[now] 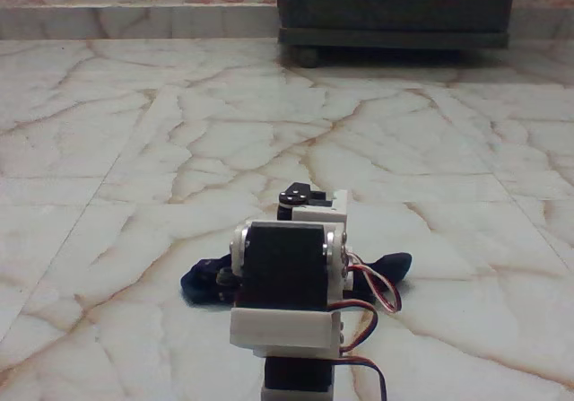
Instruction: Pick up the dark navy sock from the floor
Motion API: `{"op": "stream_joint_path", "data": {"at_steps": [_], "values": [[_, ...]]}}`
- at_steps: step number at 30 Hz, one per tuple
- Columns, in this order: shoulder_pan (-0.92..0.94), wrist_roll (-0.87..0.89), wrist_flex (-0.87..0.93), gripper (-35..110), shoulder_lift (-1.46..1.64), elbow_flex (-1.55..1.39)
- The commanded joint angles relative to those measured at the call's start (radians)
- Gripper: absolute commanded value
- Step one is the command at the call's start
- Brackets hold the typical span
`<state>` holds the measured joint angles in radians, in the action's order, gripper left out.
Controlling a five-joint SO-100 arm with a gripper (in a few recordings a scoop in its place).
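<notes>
Before you, the floor [179,132] carries the dark navy sock [204,277], which lies just behind the arm [287,284]. You cannot tell the pincer's state; the arm's body hides it.

arm [287,284] hides part of dark navy sock [204,277] on floor [179,132].

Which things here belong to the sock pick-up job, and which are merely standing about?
Belonging to the job:
- dark navy sock, lying behind the arm
- floor, the marble tiles under it
- robot arm

Standing about:
- dark wheeled cabinet at the far wall
- wall base
</notes>
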<state>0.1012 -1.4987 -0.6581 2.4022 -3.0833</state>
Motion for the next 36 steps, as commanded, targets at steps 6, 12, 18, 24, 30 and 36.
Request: {"op": "stream_joint_path", "data": {"at_steps": [6, 12, 18, 24, 30, 36], "values": [[-0.029, -0.044, 0.020, 0, 0.035, 0.000], [-0.029, -0.038, 0.025, 0, 0.034, 0.000], [-0.035, -0.028, 0.041, 0, 0.029, 0.002], [-0.051, 0.055, 0.034, 0, 0.009, 0.015], [-0.058, 0.137, 0.140, 0, -0.091, 0.167], [-0.075, 0.321, 0.265, 0, -0.224, 0.360]]}}
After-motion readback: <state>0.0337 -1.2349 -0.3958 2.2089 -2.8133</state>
